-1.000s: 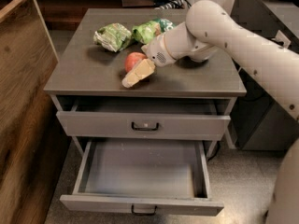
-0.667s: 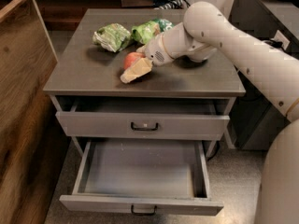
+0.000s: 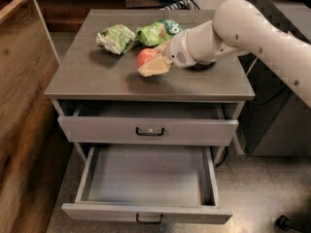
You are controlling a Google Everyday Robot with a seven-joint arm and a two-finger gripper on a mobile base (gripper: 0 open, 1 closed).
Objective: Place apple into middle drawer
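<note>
Up and a bit right went my claw (image 3: 148, 63) with the apple (image 3: 146, 57). It is clamped on the apple, just over the table (image 3: 97, 76), in the upper middle of the frame. The middle drawer (image 3: 146, 178) sits open almost straight below, low in the frame.

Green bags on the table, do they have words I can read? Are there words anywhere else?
On the right green bag: white printing, too blurred to read.
On the left green bag: nothing readable.
On the gripper, holding the apple over the tabletop: no words.
On the upper drawer and lower drawer: no words.
</note>
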